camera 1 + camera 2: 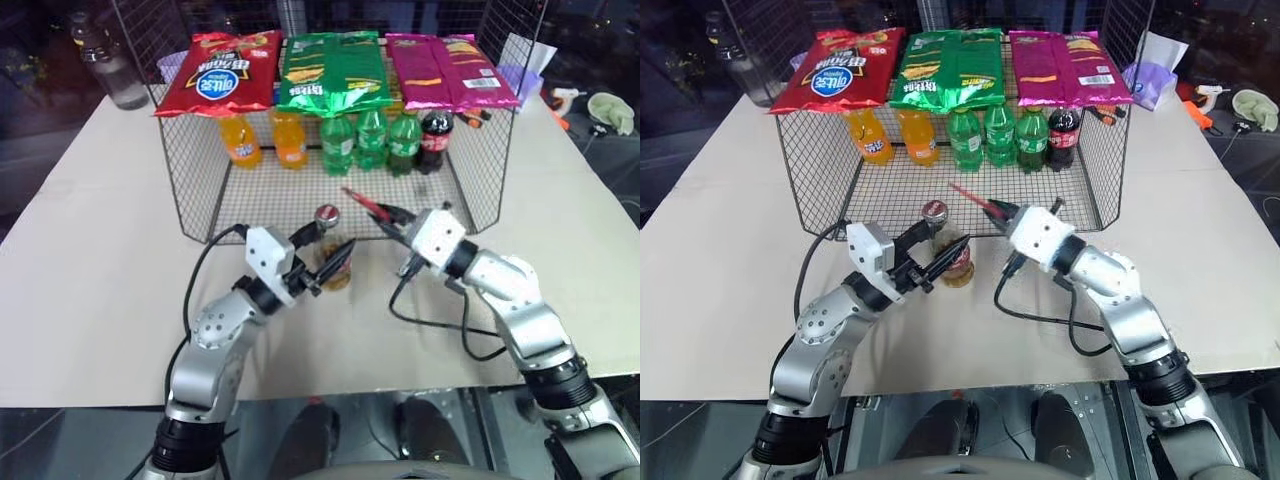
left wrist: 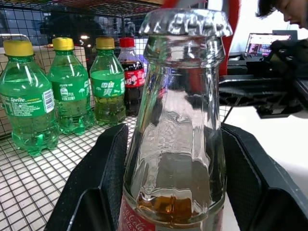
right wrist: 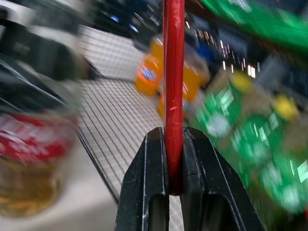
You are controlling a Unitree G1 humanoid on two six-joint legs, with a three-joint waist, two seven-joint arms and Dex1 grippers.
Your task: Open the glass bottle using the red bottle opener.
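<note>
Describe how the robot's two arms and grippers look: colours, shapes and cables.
Both arms are silver-grey metal with rounded joint housings and black bands near the base. Each carries a boxy white wrist block: left gripper, right gripper. The fingers are flat, black and matte. A black cable loops from each wrist block.

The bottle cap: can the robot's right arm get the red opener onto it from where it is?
Probably yes. The right gripper holds the red bottle opener just beside the cap, with nothing between them. The left gripper grips the glass bottle lower down, leaving its top free.
</note>
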